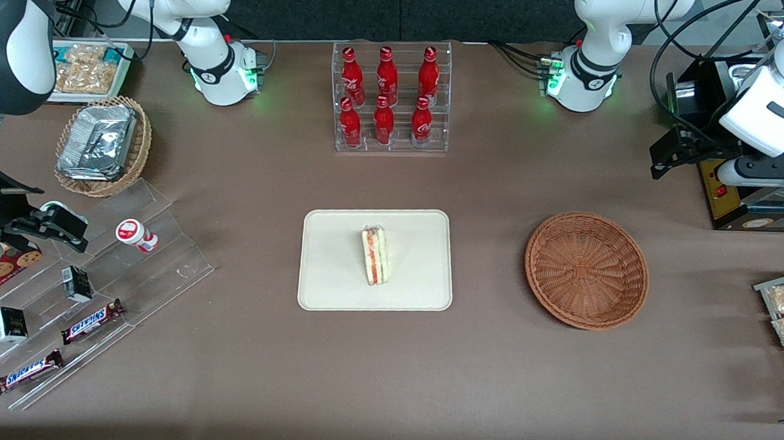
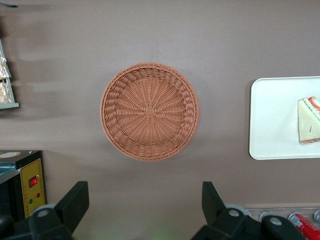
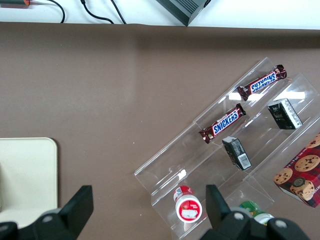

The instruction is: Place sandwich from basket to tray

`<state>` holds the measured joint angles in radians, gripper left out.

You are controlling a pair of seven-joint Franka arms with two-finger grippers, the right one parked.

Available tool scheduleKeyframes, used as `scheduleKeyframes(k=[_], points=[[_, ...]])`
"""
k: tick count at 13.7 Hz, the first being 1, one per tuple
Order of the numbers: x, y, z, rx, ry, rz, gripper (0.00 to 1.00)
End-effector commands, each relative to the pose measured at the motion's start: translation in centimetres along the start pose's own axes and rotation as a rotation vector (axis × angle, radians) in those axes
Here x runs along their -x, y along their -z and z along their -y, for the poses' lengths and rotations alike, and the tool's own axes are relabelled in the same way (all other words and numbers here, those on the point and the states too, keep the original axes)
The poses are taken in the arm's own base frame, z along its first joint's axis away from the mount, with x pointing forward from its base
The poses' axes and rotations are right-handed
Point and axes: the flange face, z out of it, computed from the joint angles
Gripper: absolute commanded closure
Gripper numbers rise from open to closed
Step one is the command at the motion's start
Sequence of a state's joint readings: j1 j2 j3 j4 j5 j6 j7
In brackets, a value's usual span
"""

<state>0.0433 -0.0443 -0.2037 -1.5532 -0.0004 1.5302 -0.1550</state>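
1. Brown cloth covers the table, which carries the cream tray at its middle and the woven basket beside it, toward the working arm's end.
2. On the tray stands the sandwich, balanced on a bread edge with its filling facing the front camera; the basket holds nothing, so the placing is still to be done.
3. High above the basket, clear of everything, the gripper hangs with its fingers spread wide and grasping nothing.
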Motion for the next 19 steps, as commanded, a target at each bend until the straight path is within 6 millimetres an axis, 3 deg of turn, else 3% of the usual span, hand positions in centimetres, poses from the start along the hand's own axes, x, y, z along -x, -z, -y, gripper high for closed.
scheduleKeyframes(k=[1,3,12,19], points=[[-0.4,1.1,0.4,-0.007,-0.09,-0.018,0.0],[-0.7,1.1,2.2,0.001,-0.075,-0.015,0.0],[-0.2,0.4,0.5,-0.014,-0.021,0.004,0.0],[-0.1,0.4,0.8,-0.018,-0.023,0.009,0.0]])
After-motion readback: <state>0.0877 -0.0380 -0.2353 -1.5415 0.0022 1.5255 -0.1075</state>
